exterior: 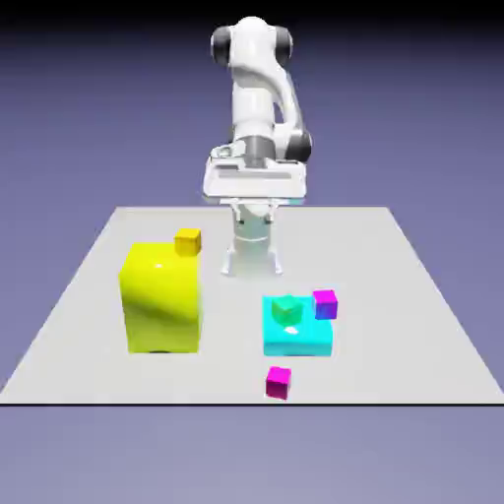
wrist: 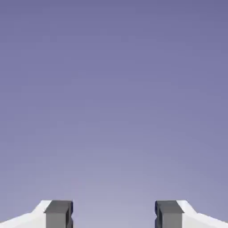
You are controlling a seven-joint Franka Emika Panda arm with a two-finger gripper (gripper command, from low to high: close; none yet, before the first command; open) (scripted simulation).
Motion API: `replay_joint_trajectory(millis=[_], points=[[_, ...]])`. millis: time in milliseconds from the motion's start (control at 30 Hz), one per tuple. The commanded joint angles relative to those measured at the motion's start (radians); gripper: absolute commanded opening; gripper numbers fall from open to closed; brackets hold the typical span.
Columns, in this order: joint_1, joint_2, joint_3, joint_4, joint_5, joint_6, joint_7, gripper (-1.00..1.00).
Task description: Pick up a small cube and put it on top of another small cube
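The small magenta-pink cube [exterior: 279, 382] lies on the table near its front edge, right of the middle. The tiny golden-yellow cube [exterior: 187, 240] shows at the back top edge of a large yellow block; I cannot tell whether it rests on the block or stands behind it. My gripper [exterior: 252, 215] hangs high over the table's far side, well away from both cubes. In the hand view the gripper [wrist: 113, 216] is open, its grey fingertips [wrist: 58, 213] wide apart with only the plain backdrop between them. Neither cube shows in that view.
A large yellow block [exterior: 162, 300] stands at the exterior view's left. A cyan block [exterior: 297, 337] sits right of the middle with a small green cube [exterior: 286, 309] on it. A small cube with purple sides [exterior: 325, 303] is at its far right corner.
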Motion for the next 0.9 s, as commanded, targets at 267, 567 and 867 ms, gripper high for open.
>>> replay_joint_trajectory(millis=[267, 567, 867], points=[[0.136, 0.326, -0.065, 0.211, -0.122, -0.222, -0.235, 0.0], [0.271, 0.652, -0.131, 0.421, -0.243, -0.444, -0.47, 0.0], [0.4, 0.961, -0.193, 0.621, -0.358, -0.654, -0.692, 0.0]])
